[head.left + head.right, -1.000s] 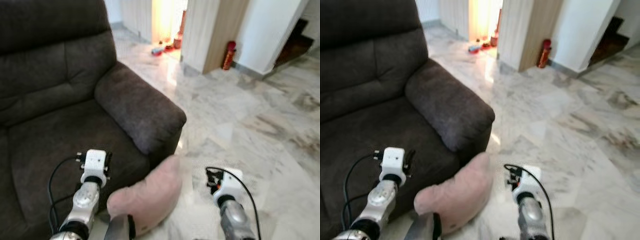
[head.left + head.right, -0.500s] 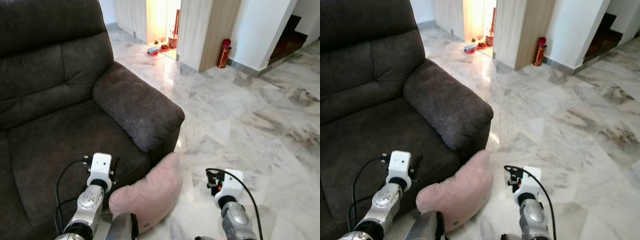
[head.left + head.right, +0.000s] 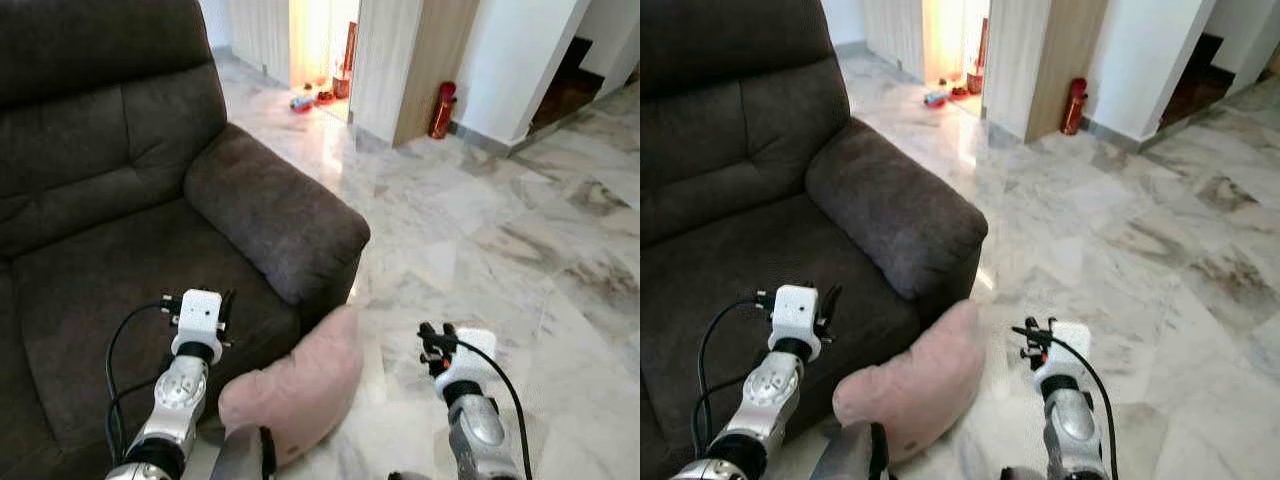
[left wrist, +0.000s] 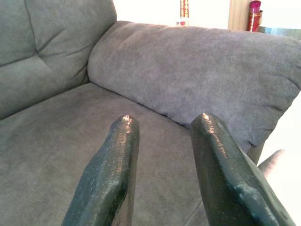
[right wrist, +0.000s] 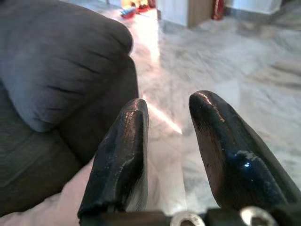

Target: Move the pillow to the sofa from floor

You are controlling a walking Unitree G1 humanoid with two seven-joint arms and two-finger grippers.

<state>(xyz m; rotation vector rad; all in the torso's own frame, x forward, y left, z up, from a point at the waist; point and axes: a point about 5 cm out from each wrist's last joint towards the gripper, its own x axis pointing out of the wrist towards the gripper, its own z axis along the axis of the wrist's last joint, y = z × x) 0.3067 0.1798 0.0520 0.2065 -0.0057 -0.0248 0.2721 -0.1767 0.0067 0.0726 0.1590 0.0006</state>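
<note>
Left eye view: the pillow [image 3: 300, 392] is pink and lies on the marble floor [image 3: 500, 250], leaning against the front of the sofa [image 3: 120, 250], just below its armrest [image 3: 275, 220].
Left gripper [image 4: 162, 123]: fingers spread, nothing between them, over the sofa seat.
Right gripper [image 5: 167, 106]: fingers spread, empty, above the floor beside the sofa's armrest, near the pillow.

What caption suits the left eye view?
Pink pillow on the marble floor beside a dark sofa.
</note>
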